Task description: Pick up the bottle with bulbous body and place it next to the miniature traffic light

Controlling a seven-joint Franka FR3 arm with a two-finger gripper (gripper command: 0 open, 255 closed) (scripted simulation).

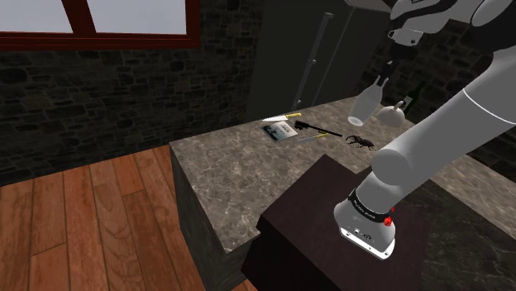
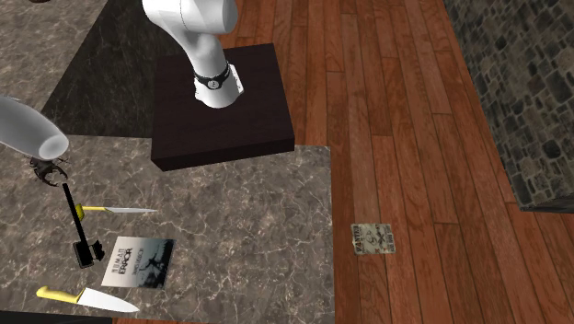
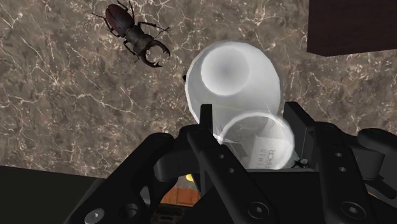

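Note:
A pale, translucent bottle with a bulbous body (image 1: 364,105) hangs above the marble counter (image 1: 248,174), neck up. My black gripper (image 1: 382,78) is shut on the neck. In the wrist view the gripper (image 3: 251,127) clasps the neck from both sides, and the round body (image 3: 235,79) points down at the counter. The same bottle (image 2: 28,129) looms large at the second exterior view's left edge. A dark stag beetle (image 3: 133,35) lies on the counter just beyond the bottle.
The beetle (image 1: 361,140) sits below the bottle. A book (image 2: 143,260), a black miniature traffic light and two yellow-handled knives (image 2: 83,296) lie farther along. The dark stand (image 2: 221,106) adjoins the counter. A card (image 2: 374,238) lies on the wooden floor.

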